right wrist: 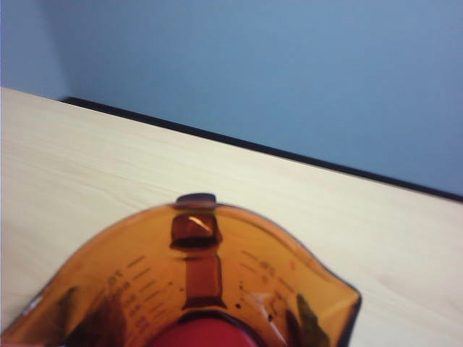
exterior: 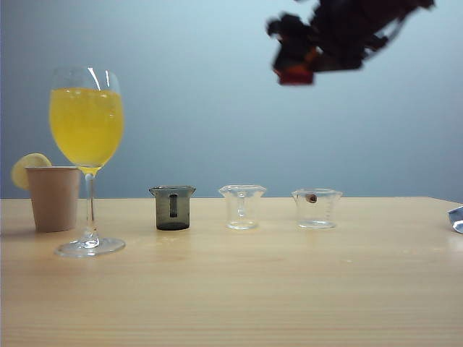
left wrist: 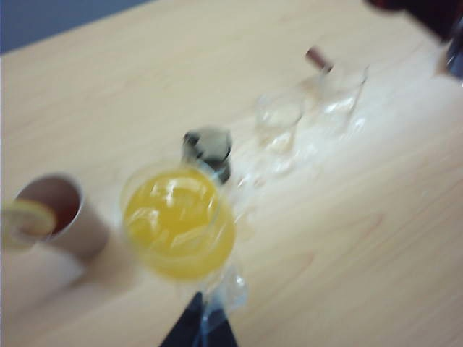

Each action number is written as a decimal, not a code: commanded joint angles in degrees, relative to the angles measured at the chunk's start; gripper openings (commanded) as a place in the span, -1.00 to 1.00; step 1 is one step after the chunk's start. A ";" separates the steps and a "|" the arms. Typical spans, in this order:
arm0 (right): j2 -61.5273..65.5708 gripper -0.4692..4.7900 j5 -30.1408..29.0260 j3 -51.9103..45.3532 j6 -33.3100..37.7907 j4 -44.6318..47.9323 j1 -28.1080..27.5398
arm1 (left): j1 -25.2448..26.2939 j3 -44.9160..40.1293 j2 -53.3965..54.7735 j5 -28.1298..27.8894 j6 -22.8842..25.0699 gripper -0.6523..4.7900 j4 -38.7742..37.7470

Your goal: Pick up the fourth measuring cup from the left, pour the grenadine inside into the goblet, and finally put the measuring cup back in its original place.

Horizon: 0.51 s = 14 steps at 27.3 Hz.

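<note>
My right gripper [exterior: 295,72] hangs high in the air, right of the table's middle, shut on the fourth measuring cup [exterior: 296,75], a small red-orange cup. In the right wrist view the translucent orange cup [right wrist: 195,282] fills the foreground, with red grenadine [right wrist: 202,334] at its bottom and my fingers [right wrist: 307,322] dark behind its walls. The goblet [exterior: 87,137] stands at the table's left, holding yellow juice. In the left wrist view, the goblet [left wrist: 179,220] shows from above, and my left gripper [left wrist: 199,329] is a dark closed wedge by its foot, holding nothing.
A tan paper cup [exterior: 53,196] with a lemon slice stands behind the goblet. A smoky dark-grey cup [exterior: 172,208] and two clear cups [exterior: 242,206] [exterior: 317,208] stand in a row to the right. A bluish object [exterior: 456,217] pokes in at the right edge.
</note>
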 commanded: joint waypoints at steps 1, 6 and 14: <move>0.24 -0.23 -0.24 4.26 -0.13 -0.66 3.23 | -0.02 0.07 -3.39 -1.66 -2.08 -0.78 -3.63; 2.60 -0.22 -0.79 9.92 -0.13 -2.97 7.69 | -0.02 -0.35 -8.59 -4.09 -2.82 -0.78 -7.63; 13.44 -0.22 -3.17 22.12 -0.96 -5.60 12.81 | -0.02 -8.52 -14.01 -5.84 -4.81 -0.78 -2.03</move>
